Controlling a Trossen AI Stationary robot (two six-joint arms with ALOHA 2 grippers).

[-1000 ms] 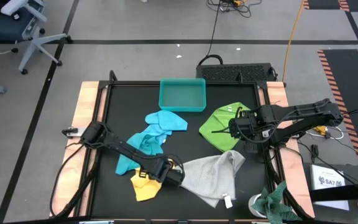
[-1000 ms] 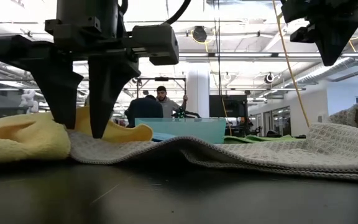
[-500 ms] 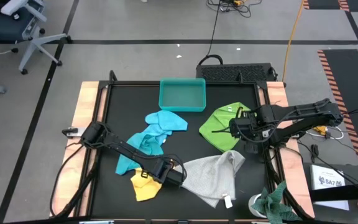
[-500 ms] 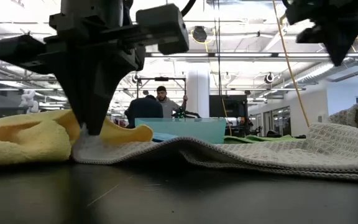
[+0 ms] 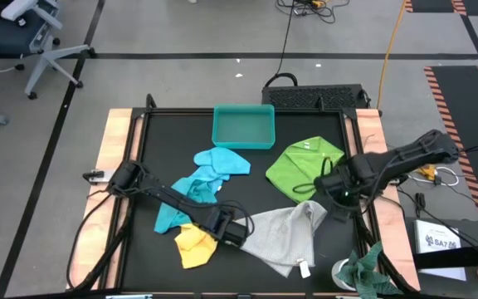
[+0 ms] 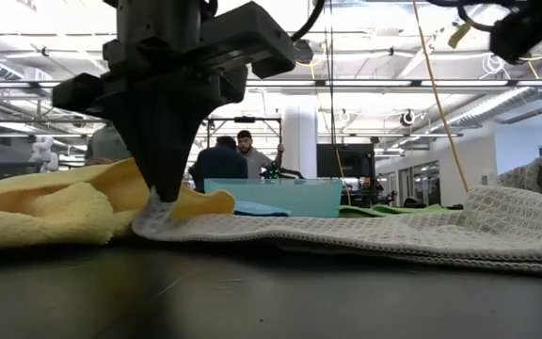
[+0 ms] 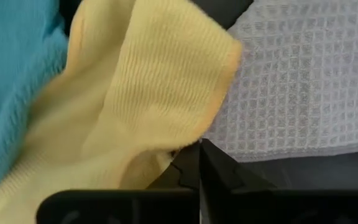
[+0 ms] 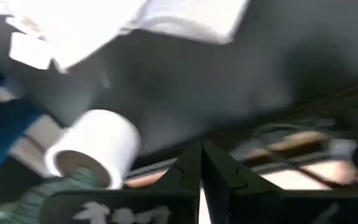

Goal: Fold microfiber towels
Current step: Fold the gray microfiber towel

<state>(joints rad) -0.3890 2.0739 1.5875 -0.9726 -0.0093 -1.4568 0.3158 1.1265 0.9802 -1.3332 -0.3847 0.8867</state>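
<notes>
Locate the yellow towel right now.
High view: yellow towel lies front-left on the table, below the turquoise towel, beside the grey towel, at the left gripper.

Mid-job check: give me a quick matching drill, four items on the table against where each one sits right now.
Items:
1. pale grey towel
2. lime green towel
3. teal tray
4. yellow towel

Places:
A. far edge of the mat, centre
B. pinched at its edge by the left gripper
C. beside the right gripper
D. near-left, below the blue cloths

Pairs: 1-B, 2-C, 3-A, 4-D
</notes>
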